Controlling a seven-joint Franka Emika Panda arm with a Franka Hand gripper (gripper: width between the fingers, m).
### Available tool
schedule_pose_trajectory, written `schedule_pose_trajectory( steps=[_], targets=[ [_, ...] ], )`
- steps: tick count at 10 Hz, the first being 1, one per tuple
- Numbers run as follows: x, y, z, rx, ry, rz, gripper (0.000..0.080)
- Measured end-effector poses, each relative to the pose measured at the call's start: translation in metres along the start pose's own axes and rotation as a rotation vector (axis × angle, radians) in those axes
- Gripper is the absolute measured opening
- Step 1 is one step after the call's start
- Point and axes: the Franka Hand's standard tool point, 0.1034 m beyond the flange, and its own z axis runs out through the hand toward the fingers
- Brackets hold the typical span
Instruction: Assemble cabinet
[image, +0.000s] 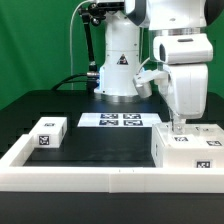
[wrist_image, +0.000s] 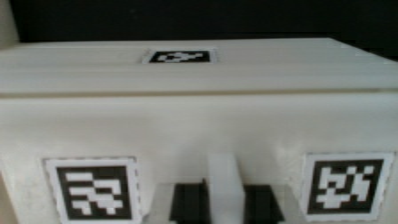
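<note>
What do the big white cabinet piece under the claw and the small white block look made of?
Large cabinet piece: probably plastic, matte white; uniform colour, no grain visible. Small block: same matte white look, likely plastic too. Tags on both look like flat printed stickers, though blur leaves that open.

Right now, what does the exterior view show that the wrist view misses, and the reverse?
Only the exterior view shows the white robot arm, the marker board, a small white tagged block on the exterior view's left, and the white raised border around the table. Only the wrist view shows the dark fingers close up, with a narrow white strip between them. Both show the big white tagged box under the arm.
</note>
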Motion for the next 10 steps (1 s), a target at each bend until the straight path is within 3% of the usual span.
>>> schedule_pose_trajectory(
  steps=[5, 6, 7, 10],
  targets=[
    [-0.0003, 0.005, 0.0014, 0.017, -0.001, 0.004, 0.0071],
    [-0.0004, 0.0048, 0.0017, 0.018, -0.001, 0.004, 0.0175],
    [-0.0005, 0.0047, 0.0019, 0.018, -0.001, 0.004, 0.0175],
    [-0.0005, 0.0045, 0.0021, 0.019, -0.001, 0.004, 0.0724]
  ],
)
